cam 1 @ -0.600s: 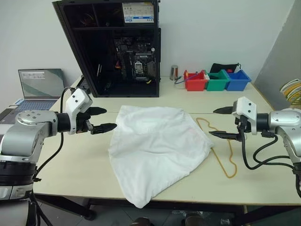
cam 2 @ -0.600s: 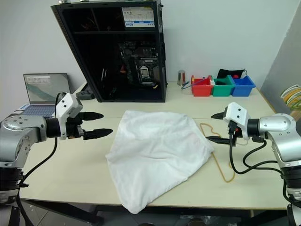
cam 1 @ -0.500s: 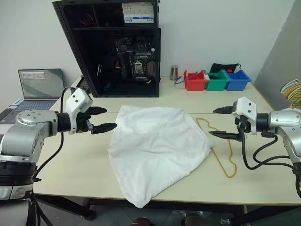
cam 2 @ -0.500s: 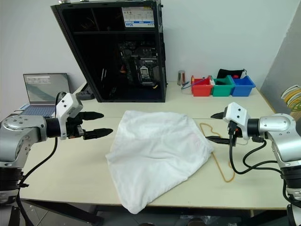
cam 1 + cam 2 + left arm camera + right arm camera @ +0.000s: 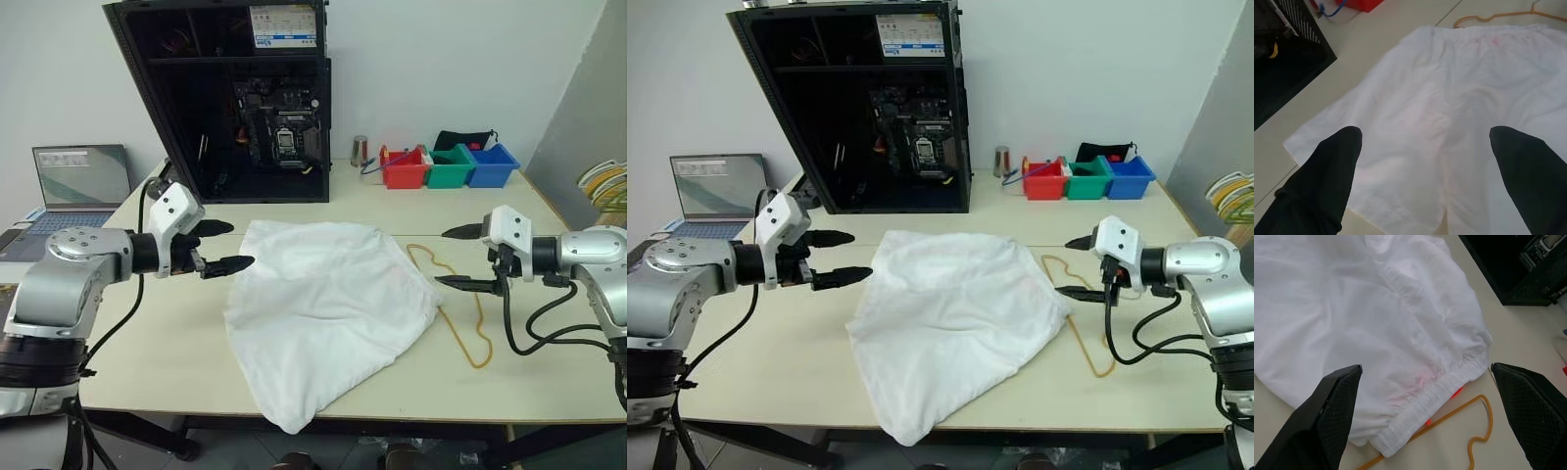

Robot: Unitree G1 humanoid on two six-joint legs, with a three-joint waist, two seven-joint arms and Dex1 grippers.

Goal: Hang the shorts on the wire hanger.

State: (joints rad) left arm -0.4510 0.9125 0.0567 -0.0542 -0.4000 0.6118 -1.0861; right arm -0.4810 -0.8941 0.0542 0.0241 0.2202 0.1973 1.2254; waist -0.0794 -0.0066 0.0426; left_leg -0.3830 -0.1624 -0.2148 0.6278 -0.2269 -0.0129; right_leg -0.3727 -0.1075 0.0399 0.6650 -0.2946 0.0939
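The shorts (image 5: 328,313) lie flat and wrinkled in the middle of the head view, spread on the tabletop (image 5: 176,343), one corner drooping over its near edge at the bottom of the frame. The wire hanger (image 5: 460,304) lies just right of them, its long bar beside the elastic waistband and partly tucked under the cloth, as my right wrist view shows.

My left pincer (image 5: 223,246) hovers at the left of the frame, just short of the cloth's upper left edge, fingers spread wide and holding nothing. My right pincer (image 5: 460,258) hangs at the right, above the hanger, equally released and empty.

I judge the shorts light, limp and thin: they will sag and fold wherever I lift them, so a pinch on one layer may slip or drag the whole sheet. The gathered waistband, near the small reddish mark (image 5: 1422,379), looks the thickest and firmest place to take hold. The hanger looks stiff but thin and low on the tabletop, so probably awkward to get a finger beneath; the hook bend seems the easiest purchase.
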